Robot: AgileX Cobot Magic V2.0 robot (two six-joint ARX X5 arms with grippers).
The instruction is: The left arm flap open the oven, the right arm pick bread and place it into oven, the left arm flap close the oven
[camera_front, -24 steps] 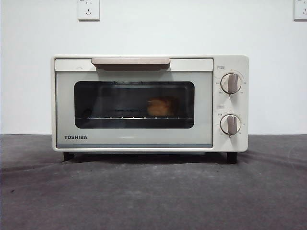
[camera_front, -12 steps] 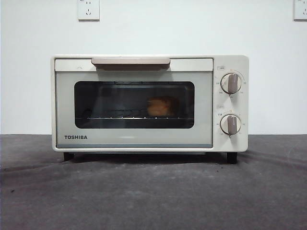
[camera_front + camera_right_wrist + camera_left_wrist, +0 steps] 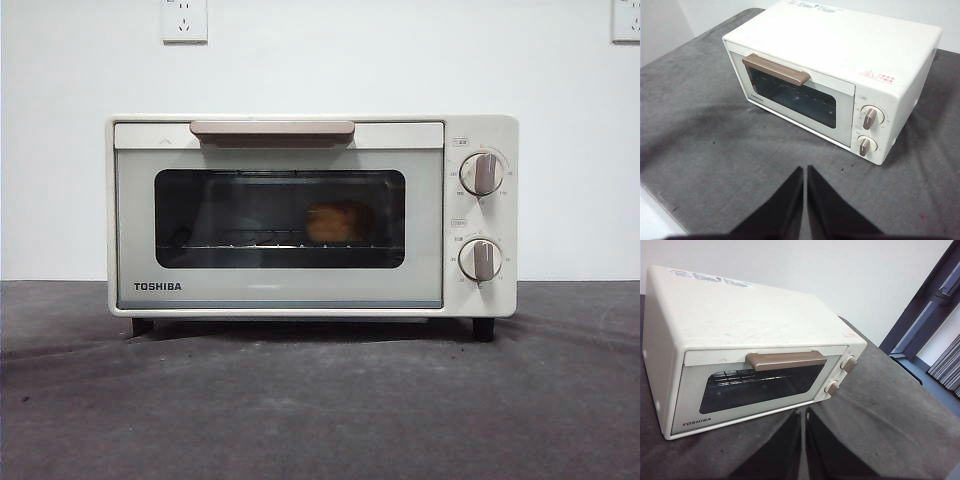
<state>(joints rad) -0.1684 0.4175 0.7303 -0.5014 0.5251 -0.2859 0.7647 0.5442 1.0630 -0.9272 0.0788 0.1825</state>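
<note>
The cream-white TOSHIBA oven (image 3: 310,215) stands on the grey table with its door shut and its beige handle (image 3: 272,130) up. Behind the dark glass, the golden bread (image 3: 335,223) rests on the wire rack, right of the middle. My left gripper (image 3: 803,415) is shut and empty, held back from the oven (image 3: 750,347) above the table in front of the door. The right gripper (image 3: 804,171) is likewise shut and empty, hanging above the cloth short of the oven (image 3: 835,75). Neither gripper appears in the front view. No bread shows in either wrist view.
Two beige knobs (image 3: 482,173) sit on the oven's right panel. Grey cloth (image 3: 320,400) covers the table in front of the oven. A white wall with sockets (image 3: 185,20) stands behind. A dark window frame (image 3: 927,310) lies off past the table's end.
</note>
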